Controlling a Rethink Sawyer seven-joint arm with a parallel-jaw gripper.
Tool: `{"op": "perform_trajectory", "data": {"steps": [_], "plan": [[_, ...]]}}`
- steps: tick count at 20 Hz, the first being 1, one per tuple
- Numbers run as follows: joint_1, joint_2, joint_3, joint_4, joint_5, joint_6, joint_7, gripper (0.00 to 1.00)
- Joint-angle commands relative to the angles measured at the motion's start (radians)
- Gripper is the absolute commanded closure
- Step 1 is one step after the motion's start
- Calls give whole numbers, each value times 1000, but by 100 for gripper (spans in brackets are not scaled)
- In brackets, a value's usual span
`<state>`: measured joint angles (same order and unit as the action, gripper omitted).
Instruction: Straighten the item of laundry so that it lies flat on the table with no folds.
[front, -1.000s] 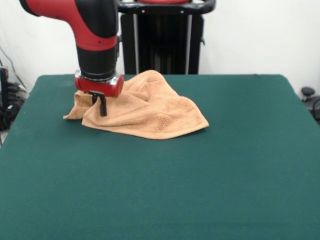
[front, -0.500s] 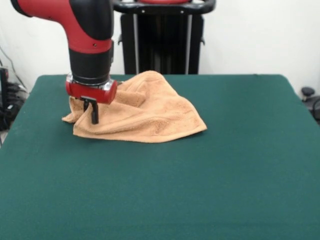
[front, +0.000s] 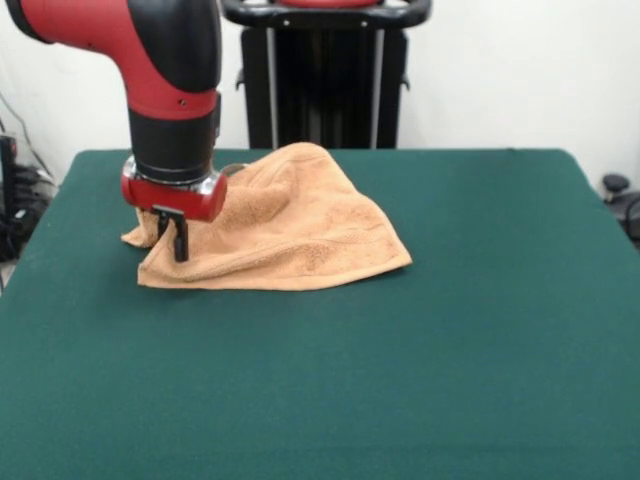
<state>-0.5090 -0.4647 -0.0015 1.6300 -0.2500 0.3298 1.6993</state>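
The item of laundry (front: 300, 225), an orange-tan terry towel, lies bunched on the far left part of the green table (front: 400, 360). It rises in a hump at the back, and folds run toward its near right corner. My gripper (front: 180, 245) comes down onto the towel's left edge and is shut on the cloth there. Its black fingers show as two separate pieces against the fabric. The red wrist above hides the towel's far left part.
The table's left edge is close to the gripper, with cables (front: 15, 200) on the floor beyond it. A small black object (front: 618, 188) sits past the right edge. Green cloth stretches wide to the front and right of the towel.
My gripper has moved left and slightly toward the front, dragging the towel's left edge with it. The towel has shifted slightly left, and its left part has come a little toward the front.
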Motion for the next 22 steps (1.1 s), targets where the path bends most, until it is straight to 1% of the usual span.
{"op": "perform_trajectory", "data": {"steps": [1, 5, 9, 12, 15, 22], "plan": [[45, 67, 114, -107, -4, 87, 14, 100], [58, 97, 121, -140, -16, 77, 5, 100], [50, 149, 155, -186, -35, 64, -37, 100], [47, 171, 176, -210, -50, 70, -68, 100], [56, 169, 181, -226, -55, 97, -72, 100], [87, 108, 168, -207, -50, 148, -45, 100]]}}
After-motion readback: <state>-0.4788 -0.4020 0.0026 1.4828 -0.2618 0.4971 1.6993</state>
